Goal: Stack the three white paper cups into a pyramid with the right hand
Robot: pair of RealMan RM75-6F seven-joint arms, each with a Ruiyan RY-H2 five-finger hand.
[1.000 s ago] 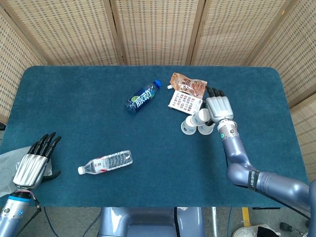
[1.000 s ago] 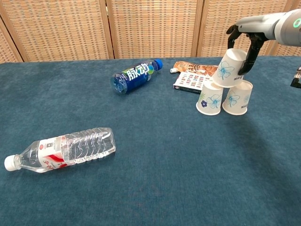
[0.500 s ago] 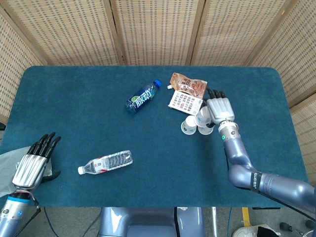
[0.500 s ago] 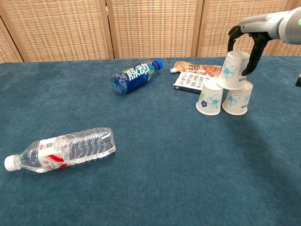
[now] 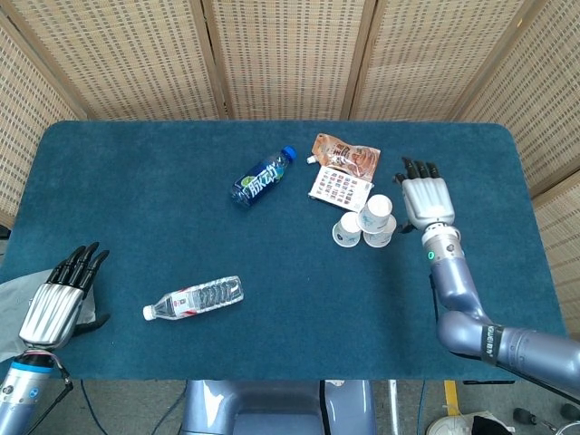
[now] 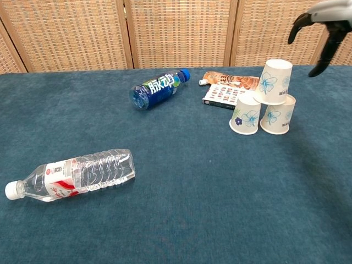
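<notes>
Three white paper cups with blue flower prints stand upside down as a pyramid. Two base cups [image 6: 245, 115] [image 6: 278, 114] sit side by side and the top cup [image 6: 273, 81] rests across them, leaning slightly. In the head view the stack [image 5: 370, 222] lies right of the table's middle. My right hand [image 5: 426, 199] hovers open just right of the stack, touching no cup; in the chest view only its fingers [image 6: 323, 33] show at the upper right. My left hand [image 5: 62, 299] hangs open over the table's near left corner.
A blue-labelled bottle [image 6: 155, 88] lies behind the middle. A clear water bottle [image 6: 74, 174] lies at the front left. A printed card [image 6: 224, 94] and a brown pouch [image 6: 231, 80] lie just behind the cups. Woven screens stand behind the table.
My right hand let go of the top cup and drew away to the right and up. The cup stays on the two base cups. The left hand barely moved.
</notes>
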